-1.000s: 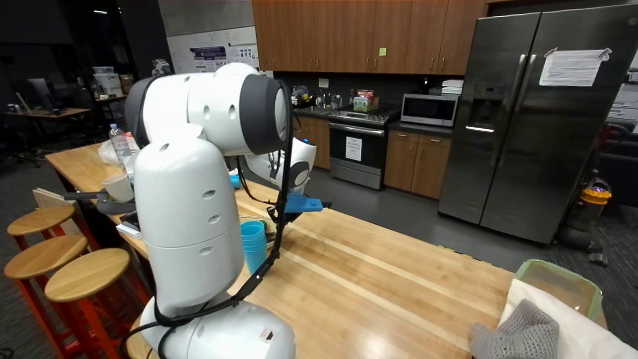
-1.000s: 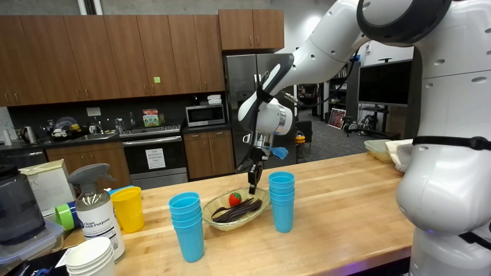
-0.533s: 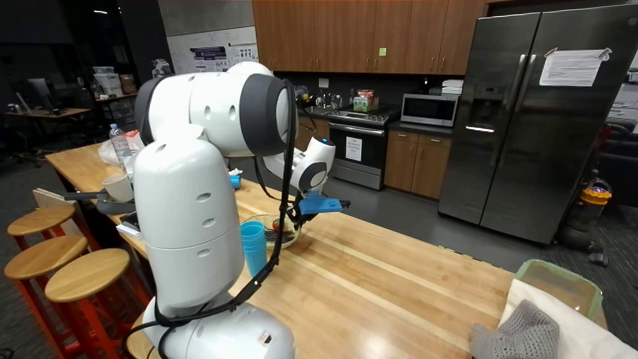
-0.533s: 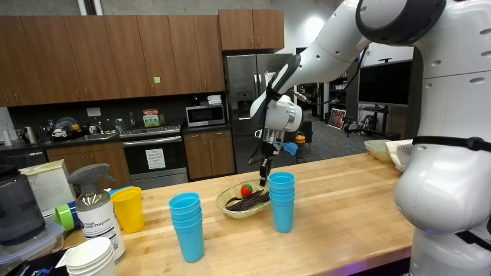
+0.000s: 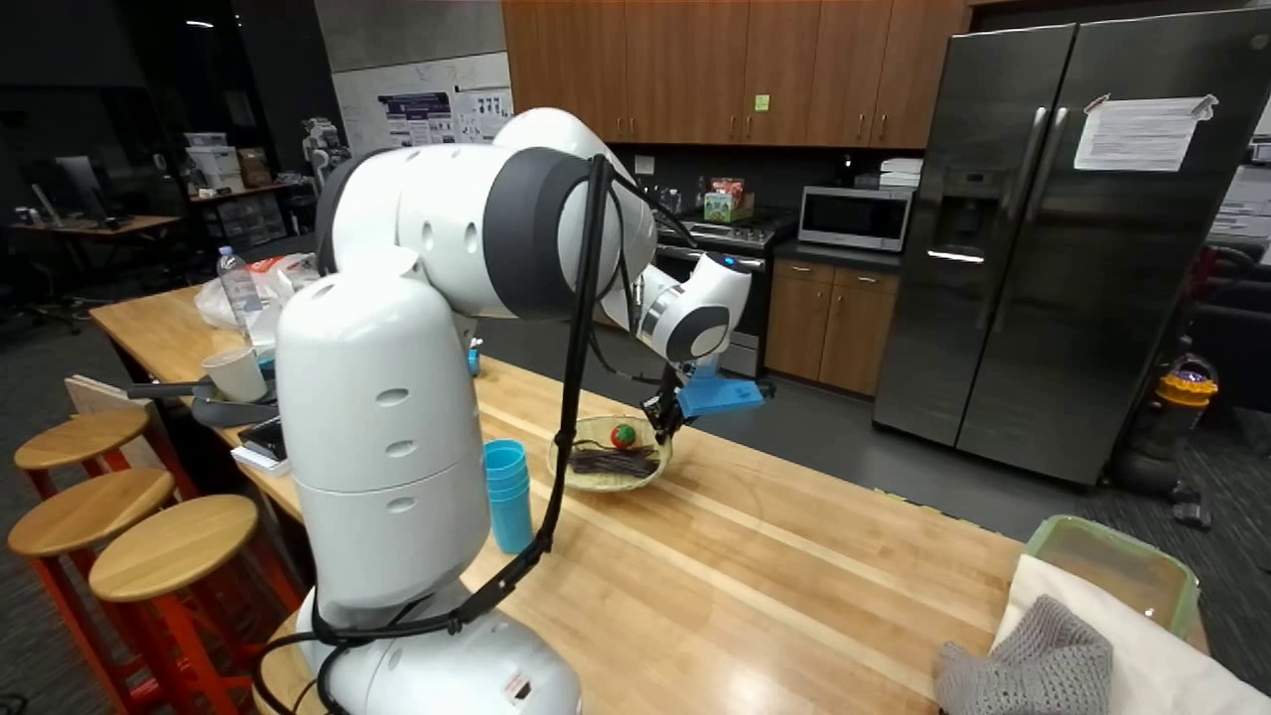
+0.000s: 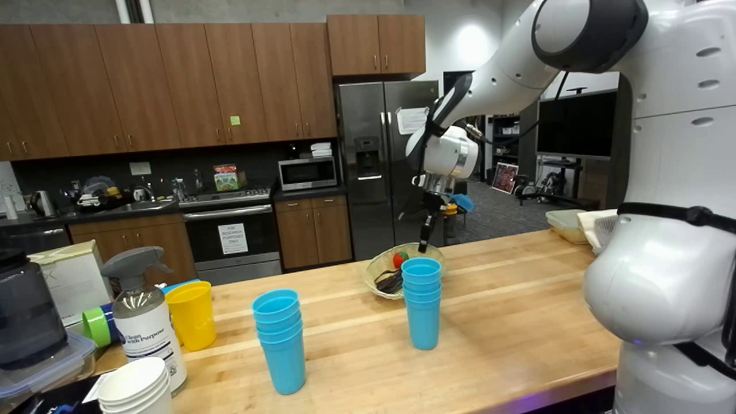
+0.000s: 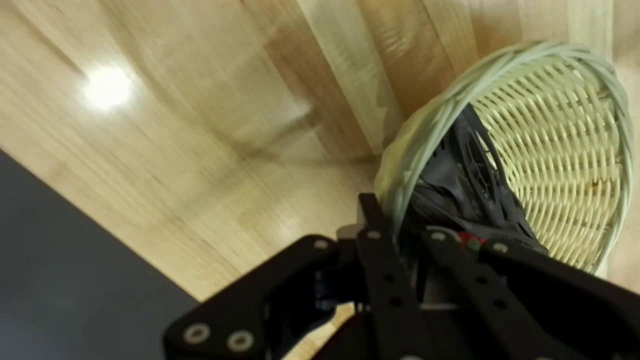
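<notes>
A pale woven basket (image 5: 608,485) stands at the far side of the wooden table in both exterior views. My gripper (image 7: 392,220) is shut on its rim, with one finger outside the wall and the other inside. Within the basket lie dark plastic forks and other cutlery (image 7: 460,165) and a red strawberry with a green top (image 5: 623,435). Only a sliver of the strawberry shows in the wrist view, behind the gripper. In an exterior view a stack of blue cups (image 6: 422,305) hides part of the basket (image 6: 374,276). Whether its base touches the table, I cannot tell.
Another blue cup stack (image 6: 282,339), a yellow cup (image 6: 192,316), a spray bottle (image 6: 148,333) and white cups (image 6: 135,382) stand on the table. At its opposite end are a green-rimmed container (image 5: 1112,566) and a grey cloth (image 5: 1033,665). The table's far edge runs close behind the basket.
Gripper and basket have travelled together to the right in both exterior views, away from the camera in one of them. The cutlery and strawberry came along; the cup stacks stayed put.
</notes>
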Controlling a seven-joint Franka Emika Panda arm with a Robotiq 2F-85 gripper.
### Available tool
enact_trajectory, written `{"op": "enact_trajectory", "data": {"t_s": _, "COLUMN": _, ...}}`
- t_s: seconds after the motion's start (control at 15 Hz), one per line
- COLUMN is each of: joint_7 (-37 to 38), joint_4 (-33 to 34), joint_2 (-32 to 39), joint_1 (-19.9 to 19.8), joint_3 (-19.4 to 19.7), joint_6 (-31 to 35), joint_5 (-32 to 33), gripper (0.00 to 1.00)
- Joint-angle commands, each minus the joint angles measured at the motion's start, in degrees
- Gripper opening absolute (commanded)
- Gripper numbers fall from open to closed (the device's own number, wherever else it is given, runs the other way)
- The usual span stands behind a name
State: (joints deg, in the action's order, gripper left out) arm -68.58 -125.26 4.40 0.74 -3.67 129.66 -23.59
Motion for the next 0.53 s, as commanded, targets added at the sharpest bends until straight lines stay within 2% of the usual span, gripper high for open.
{"op": "enact_trajectory", "data": {"t_s": 0.0, "joint_7": -4.44, "joint_4": 2.17, "joint_2": 1.3, "joint_1": -2.39, "joint_3": 1.98, "joint_6": -1.88, "joint_5": 0.49, "gripper": 0.01}}
{"op": "enact_trajectory", "data": {"t_s": 0.47, "joint_7": -13.85, "joint_4": -0.15, "joint_2": 3.52, "joint_1": -8.15, "joint_3": 5.68, "joint_6": -0.86, "joint_5": -3.77, "gripper": 0.01}}
